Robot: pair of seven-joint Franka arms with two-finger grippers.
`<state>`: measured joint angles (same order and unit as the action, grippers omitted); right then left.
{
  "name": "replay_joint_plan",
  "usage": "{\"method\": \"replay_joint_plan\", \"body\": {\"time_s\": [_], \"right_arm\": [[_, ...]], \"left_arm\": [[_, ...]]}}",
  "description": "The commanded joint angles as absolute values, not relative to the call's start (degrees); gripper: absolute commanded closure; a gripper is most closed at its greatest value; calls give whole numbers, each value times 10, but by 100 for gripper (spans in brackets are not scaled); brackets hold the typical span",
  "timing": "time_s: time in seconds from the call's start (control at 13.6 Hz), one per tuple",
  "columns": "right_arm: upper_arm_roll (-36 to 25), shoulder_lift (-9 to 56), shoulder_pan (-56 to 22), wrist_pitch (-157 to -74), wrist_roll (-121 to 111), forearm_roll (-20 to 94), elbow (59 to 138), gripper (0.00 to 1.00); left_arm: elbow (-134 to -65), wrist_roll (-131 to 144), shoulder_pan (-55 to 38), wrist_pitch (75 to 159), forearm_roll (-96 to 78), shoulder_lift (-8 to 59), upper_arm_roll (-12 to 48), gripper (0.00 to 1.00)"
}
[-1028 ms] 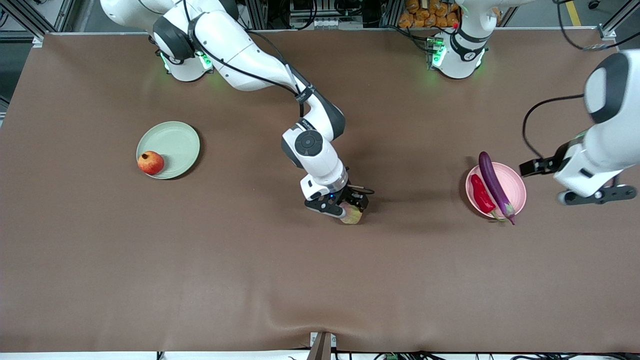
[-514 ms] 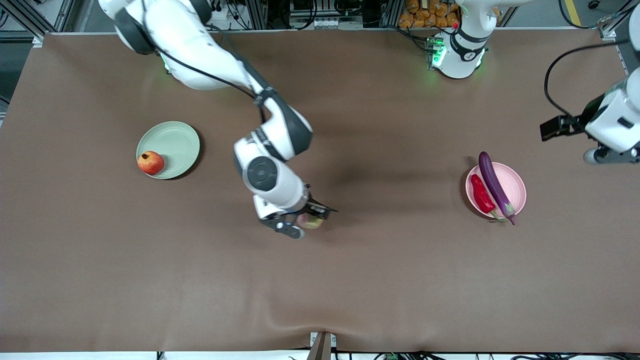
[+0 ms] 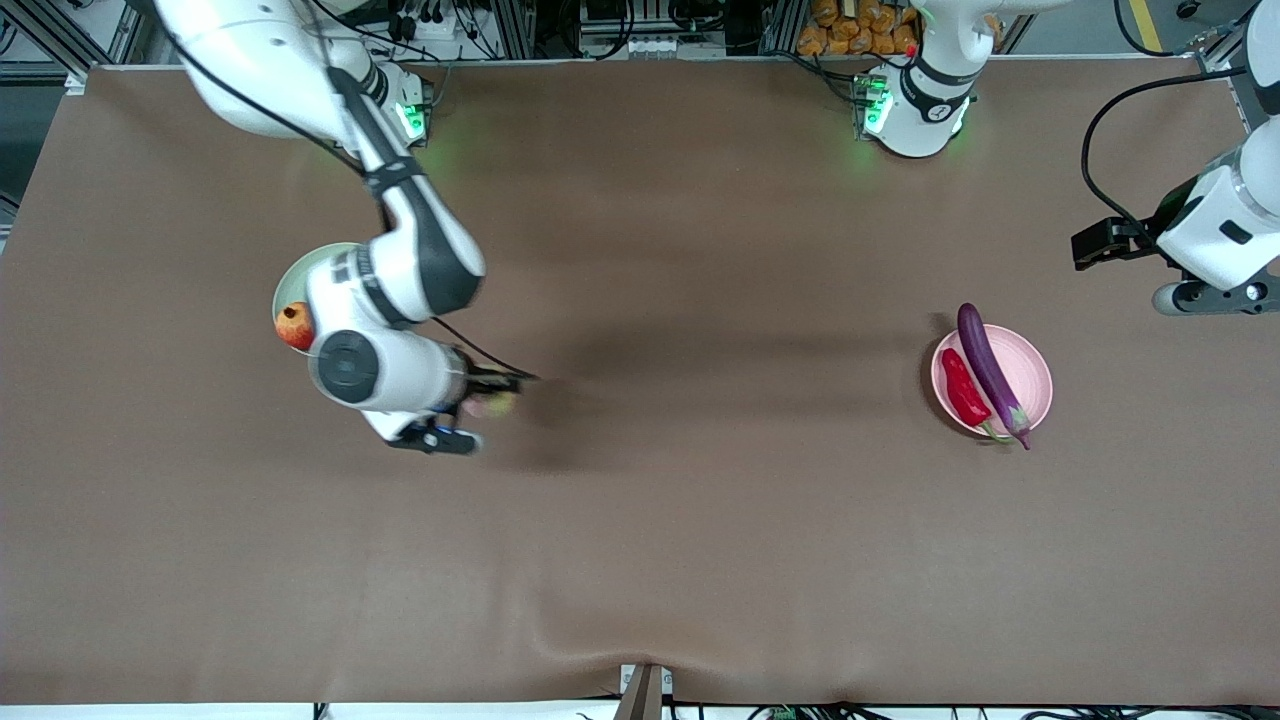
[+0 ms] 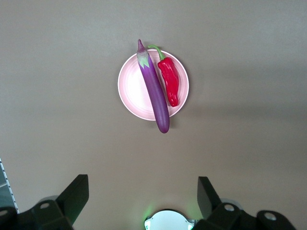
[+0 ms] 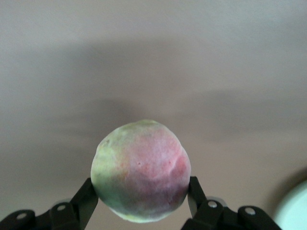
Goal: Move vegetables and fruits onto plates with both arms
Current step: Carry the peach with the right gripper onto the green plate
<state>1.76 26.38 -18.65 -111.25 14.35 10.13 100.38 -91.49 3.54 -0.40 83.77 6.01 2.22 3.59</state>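
My right gripper (image 3: 478, 408) is shut on the yellowish-pink peach (image 5: 140, 170) and holds it in the air over the brown table, beside the pale green plate (image 3: 300, 272). The red pomegranate (image 3: 293, 324) sits on that plate's rim, partly hidden by the right arm. The purple eggplant (image 3: 988, 370) and the red chili pepper (image 3: 963, 389) lie side by side on the pale pink plate (image 3: 1028, 372), also in the left wrist view (image 4: 153, 85). My left gripper (image 4: 143, 194) is open and empty, raised over the table at the left arm's end.
The brown cloth covers the whole table (image 3: 700, 550). A corner of the green plate (image 5: 295, 208) shows in the right wrist view. The left arm's green-lit base (image 4: 168, 221) shows in its wrist view.
My right arm has carried the peach from the table's middle toward the green plate. My left arm has drawn back from the pink plate and risen toward the table's end.
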Motion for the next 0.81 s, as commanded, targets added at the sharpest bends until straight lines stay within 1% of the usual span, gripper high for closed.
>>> {"method": "replay_joint_plan", "body": {"time_s": [0.0, 0.15, 0.22, 0.37, 0.59, 0.73], "right_arm": [[30, 135, -175, -1127, 75, 13, 1172, 100], [30, 104, -155, -1127, 39, -18, 1230, 100], [30, 89, -132, -1128, 1, -25, 1256, 100], [30, 65, -82, -1128, -72, -25, 1290, 100], [30, 65, -11, -1141, -102, -26, 1311, 100], [31, 72, 13, -1152, -120, -25, 1313, 100]], "left_arm": [[-901, 24, -4, 839, 49, 10, 37, 0], [-900, 26, -10, 838, 49, -3, 40, 0], [-900, 29, -8, 838, 47, -8, 52, 0], [-899, 24, -4, 838, 33, -13, 54, 0], [-899, -9, -3, 838, 29, -20, 52, 0], [-900, -23, -2, 838, 23, -22, 46, 0]]}}
